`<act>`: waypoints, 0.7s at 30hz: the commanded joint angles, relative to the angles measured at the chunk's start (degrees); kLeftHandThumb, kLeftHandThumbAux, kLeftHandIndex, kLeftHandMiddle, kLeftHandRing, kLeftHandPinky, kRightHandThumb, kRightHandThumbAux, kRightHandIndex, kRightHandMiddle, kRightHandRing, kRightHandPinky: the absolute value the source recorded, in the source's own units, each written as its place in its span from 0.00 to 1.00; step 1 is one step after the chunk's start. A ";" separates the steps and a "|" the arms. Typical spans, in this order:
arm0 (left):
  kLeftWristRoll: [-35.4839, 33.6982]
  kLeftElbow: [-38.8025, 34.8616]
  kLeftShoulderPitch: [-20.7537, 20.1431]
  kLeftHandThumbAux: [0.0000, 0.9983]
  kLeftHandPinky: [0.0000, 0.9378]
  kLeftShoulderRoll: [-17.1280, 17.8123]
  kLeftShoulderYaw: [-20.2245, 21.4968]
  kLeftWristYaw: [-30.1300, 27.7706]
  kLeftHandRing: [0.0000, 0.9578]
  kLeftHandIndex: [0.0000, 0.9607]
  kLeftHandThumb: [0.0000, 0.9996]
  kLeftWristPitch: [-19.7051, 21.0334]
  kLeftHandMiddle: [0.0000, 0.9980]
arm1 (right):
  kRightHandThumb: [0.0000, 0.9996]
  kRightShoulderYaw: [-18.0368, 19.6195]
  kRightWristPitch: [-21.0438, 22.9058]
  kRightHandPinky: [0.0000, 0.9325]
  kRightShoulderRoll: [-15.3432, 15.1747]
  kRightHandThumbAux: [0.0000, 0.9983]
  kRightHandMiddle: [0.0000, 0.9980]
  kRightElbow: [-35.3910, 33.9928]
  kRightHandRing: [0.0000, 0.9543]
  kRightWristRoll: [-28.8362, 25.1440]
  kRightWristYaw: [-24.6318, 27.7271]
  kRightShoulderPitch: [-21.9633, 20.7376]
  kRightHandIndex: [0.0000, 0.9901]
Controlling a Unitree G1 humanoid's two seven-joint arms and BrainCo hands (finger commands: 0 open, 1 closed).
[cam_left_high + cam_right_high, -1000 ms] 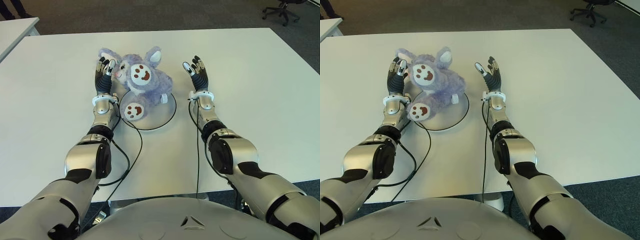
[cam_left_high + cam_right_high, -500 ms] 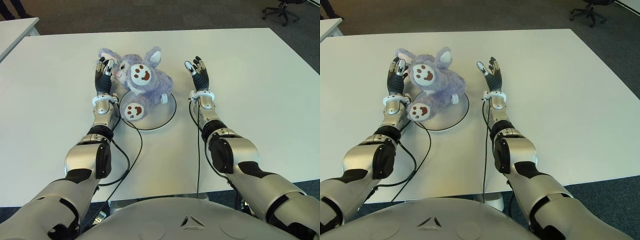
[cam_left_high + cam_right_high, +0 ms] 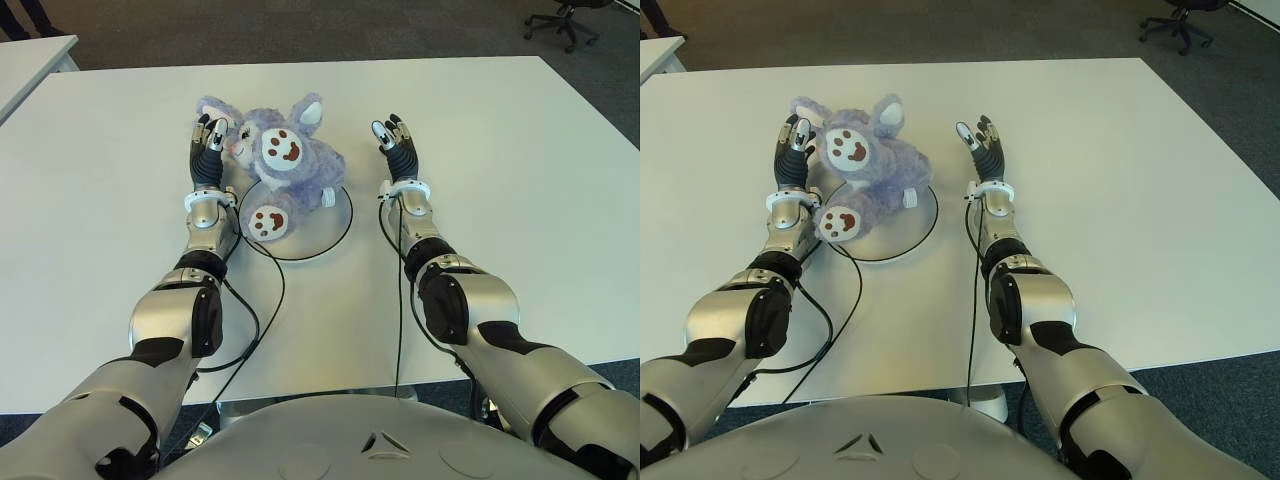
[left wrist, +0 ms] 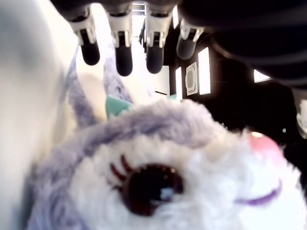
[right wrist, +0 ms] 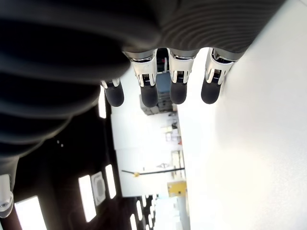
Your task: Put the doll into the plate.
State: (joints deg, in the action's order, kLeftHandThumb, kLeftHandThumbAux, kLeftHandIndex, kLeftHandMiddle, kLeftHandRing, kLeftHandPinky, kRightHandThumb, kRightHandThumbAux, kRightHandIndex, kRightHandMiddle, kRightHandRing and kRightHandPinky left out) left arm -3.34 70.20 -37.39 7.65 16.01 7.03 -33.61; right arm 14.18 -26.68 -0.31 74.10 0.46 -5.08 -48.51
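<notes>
white table (image 3: pixel 520 200) fills most of the scene, with grey carpet beyond its far edge. at the top right corner an office chair (image 3: pixel 565 18) stands on the carpet, and the corner of a second white table (image 3: pixel 30 55) shows at the top left.

next in size are the robot's two silver and black arms, reaching forward from the bottom of the picture, each with a thin black cable trailing along it.

between the arms lies the doll (image 3: pixel 272 160), a fluffy purple bunny on its back with white paw soles facing up. its lower body and one foot lie on the plate (image 3: pixel 325 238), a flat round white plate with a dark rim; its head and ears hang over the far left edge onto the table.

the left hand (image 3: pixel 207 150) shows just left of the doll's head, right against the fur, fingers straight and loosely apart, gripping nothing. its wrist view shows the doll's eye and pink nose very close, fingertips above.

the right hand (image 3: pixel 396 145) shows to the right of the plate, apart from the doll, fingers (image 5: pixel 178 88) straight and slightly spread, holding nothing.
</notes>
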 commanded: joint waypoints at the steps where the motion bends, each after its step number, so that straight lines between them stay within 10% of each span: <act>1: -0.61 3.67 6.30 0.33 0.12 -1.74 0.59 -0.60 0.14 0.00 0.00 0.85 0.14 | 0.00 0.12 3.02 0.00 -0.16 0.49 0.02 2.01 0.00 -0.24 0.01 2.28 0.01; 21: -0.75 3.65 6.14 0.34 0.12 -2.04 1.27 -1.35 0.13 0.00 0.00 0.73 0.13 | 0.00 -0.05 6.18 0.00 -1.00 0.47 0.01 2.69 0.00 -0.07 1.02 3.64 0.00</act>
State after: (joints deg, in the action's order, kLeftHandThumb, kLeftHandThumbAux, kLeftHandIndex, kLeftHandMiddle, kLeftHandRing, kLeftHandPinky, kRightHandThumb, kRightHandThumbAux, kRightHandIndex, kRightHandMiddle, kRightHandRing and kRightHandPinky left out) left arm -3.35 70.25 -37.36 7.55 16.85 6.48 -33.57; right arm 13.99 -24.80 -1.38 74.28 0.50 -4.10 -48.39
